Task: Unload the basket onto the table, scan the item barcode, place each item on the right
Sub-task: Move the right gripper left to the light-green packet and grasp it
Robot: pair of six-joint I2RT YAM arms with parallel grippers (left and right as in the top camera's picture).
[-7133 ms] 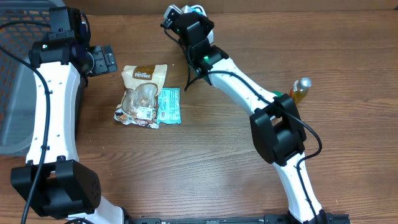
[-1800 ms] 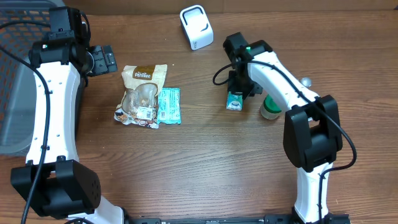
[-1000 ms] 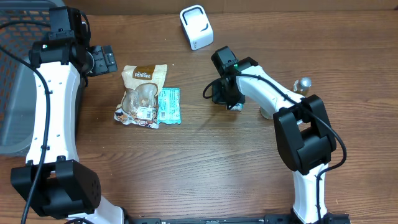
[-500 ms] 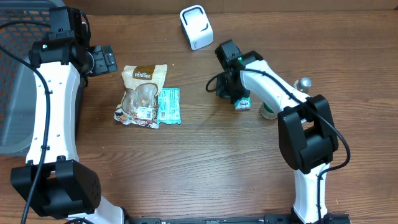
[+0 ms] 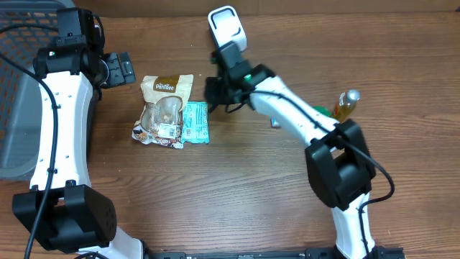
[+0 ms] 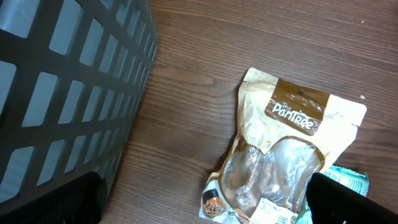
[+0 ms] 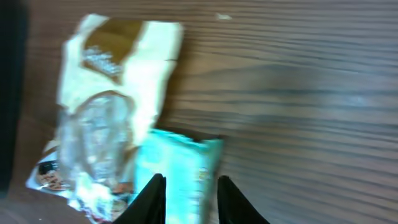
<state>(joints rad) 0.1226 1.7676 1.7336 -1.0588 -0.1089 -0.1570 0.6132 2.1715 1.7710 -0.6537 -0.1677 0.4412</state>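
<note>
Wooden table (image 5: 215,194) bears a beige pouch (image 5: 164,108), teal packet (image 5: 195,122), white scanner (image 5: 226,25).

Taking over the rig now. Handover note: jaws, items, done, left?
Left gripper: jaws wide open, empty, parked near the Pantree pouch.
Right gripper: jaws slightly apart, empty, poised at the teal packet, which lies against the pouch.
Scanner stands just beyond the right gripper; bottle farther out on that arm's side.
Done: no item is at the scanner.
Left: probably grasp the packet, show its barcode to the scanner.
</note>
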